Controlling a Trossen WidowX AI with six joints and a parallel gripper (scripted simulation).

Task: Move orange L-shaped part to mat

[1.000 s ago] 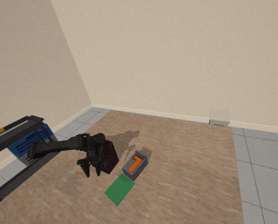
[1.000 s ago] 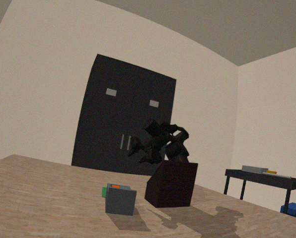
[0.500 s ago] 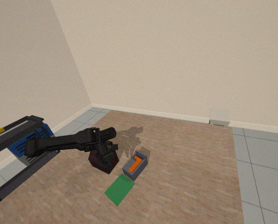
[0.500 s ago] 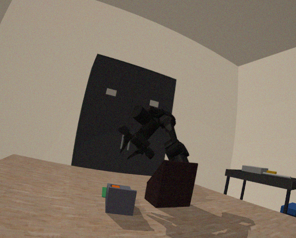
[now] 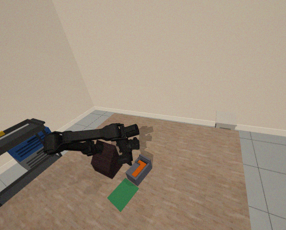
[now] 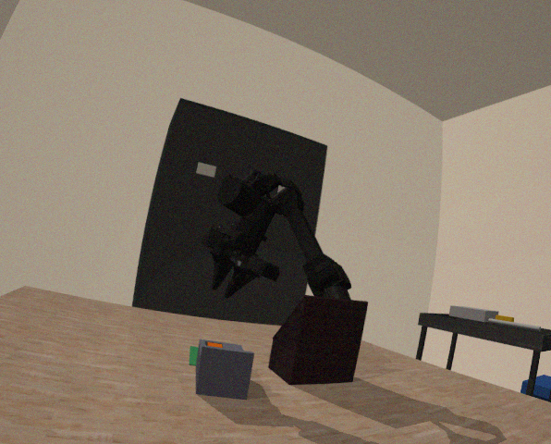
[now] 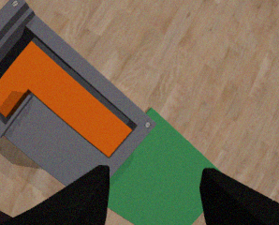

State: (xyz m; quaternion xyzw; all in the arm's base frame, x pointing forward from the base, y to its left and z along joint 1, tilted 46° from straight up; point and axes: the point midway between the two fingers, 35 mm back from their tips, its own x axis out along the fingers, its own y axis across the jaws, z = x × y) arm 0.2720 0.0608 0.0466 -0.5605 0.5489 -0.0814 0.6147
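The orange L-shaped part lies level in the pocket of the grey tray. Its L-shaped end is at the upper left in the wrist view, beside a dark gap in the pocket; its straight end points toward the green mat. The mat is flat and bare, by the tray's end. My gripper is partly open and empty, pointing down, well above the tray and mat. In the top view its fingers are partly hidden.
A dark block-shaped base stands on the wooden table near the tray, under the arm. A raised grey ledge rises at the tray's far end. A dark cart stands off to the side.
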